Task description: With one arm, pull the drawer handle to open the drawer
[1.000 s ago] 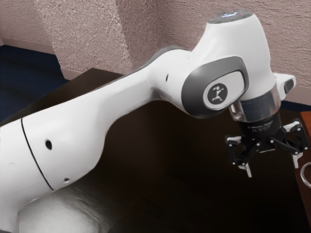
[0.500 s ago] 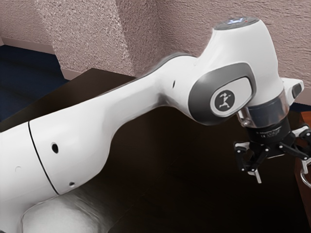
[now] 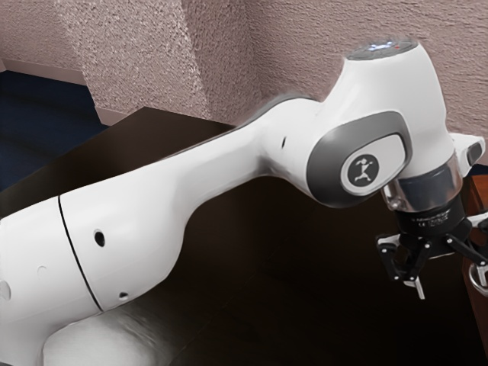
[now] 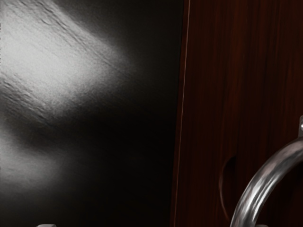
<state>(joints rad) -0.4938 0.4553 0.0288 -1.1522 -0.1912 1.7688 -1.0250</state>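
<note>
The dark red wooden drawer front (image 3: 480, 191) shows at the exterior view's right edge, with its curved metal handle (image 3: 478, 279) just below. My black gripper (image 3: 450, 276) hangs pointing down beside them, open, its right-hand finger close to the handle and nothing between the fingers. In the wrist view the drawer front (image 4: 236, 94) runs beside the dark table, and the shiny handle (image 4: 265, 184) arcs out from it close under my hand.
The dark glossy table (image 3: 290, 290) spreads under the arm, with a bright reflection (image 4: 52, 71) on it. Rough pinkish walls (image 3: 191, 53) stand behind, meeting a blue floor (image 3: 38, 114) at the exterior view's left.
My arm has moved toward the exterior view's right and a little lower, bringing the open gripper closer to the handle. The drawer has not moved.
</note>
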